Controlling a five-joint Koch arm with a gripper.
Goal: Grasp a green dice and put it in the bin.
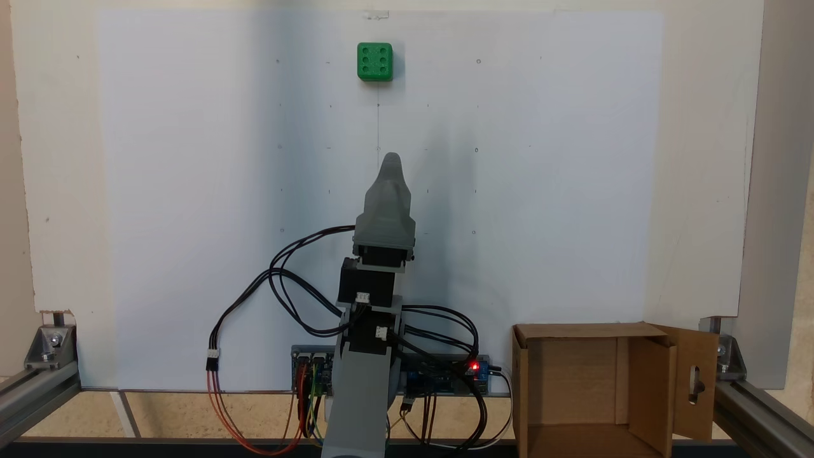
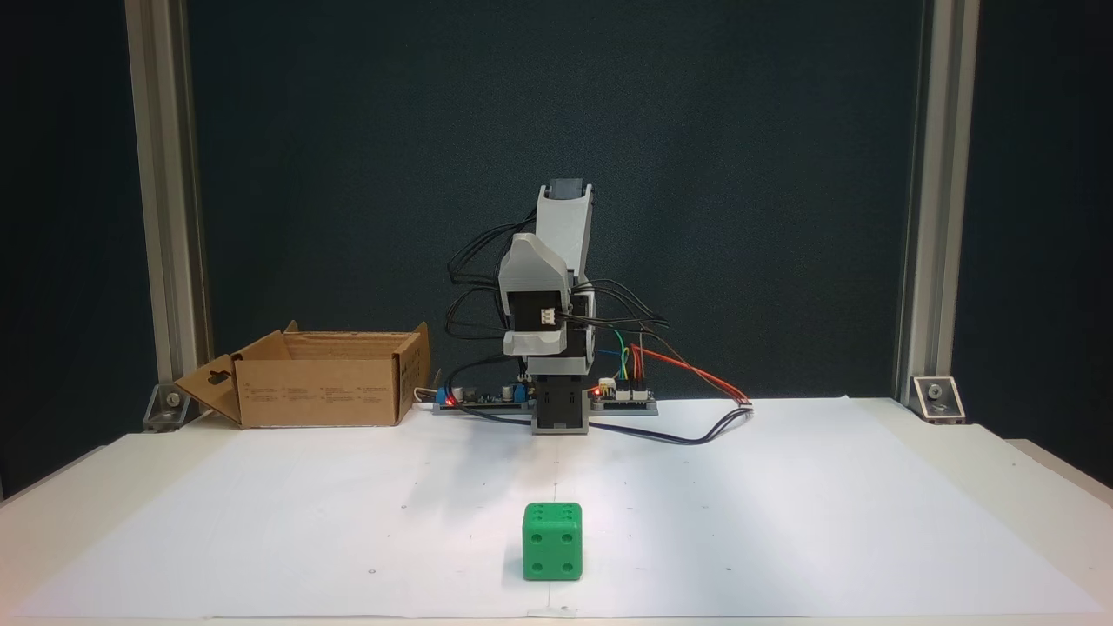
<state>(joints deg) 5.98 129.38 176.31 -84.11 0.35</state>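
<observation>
The green dice (image 1: 374, 62) (image 2: 552, 541) rests on the white paper sheet, far out in front of the arm and roughly in line with it. My grey gripper (image 1: 390, 160) (image 2: 532, 269) is held out in front of the arm's base and points toward the dice across a wide stretch of paper. It shows as a single tapered tip, so its jaws cannot be told apart, and nothing is seen in it. The bin (image 1: 575, 331) (image 2: 317, 400), an open brown cardboard box with one slotted flap, stands beside the arm's base.
Controller boards (image 1: 445, 375) (image 2: 622, 396) with lit red LEDs and loose cables lie around the base. Aluminium frame posts (image 2: 165, 217) (image 2: 935, 217) stand at the table's back corners. The white paper (image 1: 191, 191) (image 2: 783, 504) covers most of the table.
</observation>
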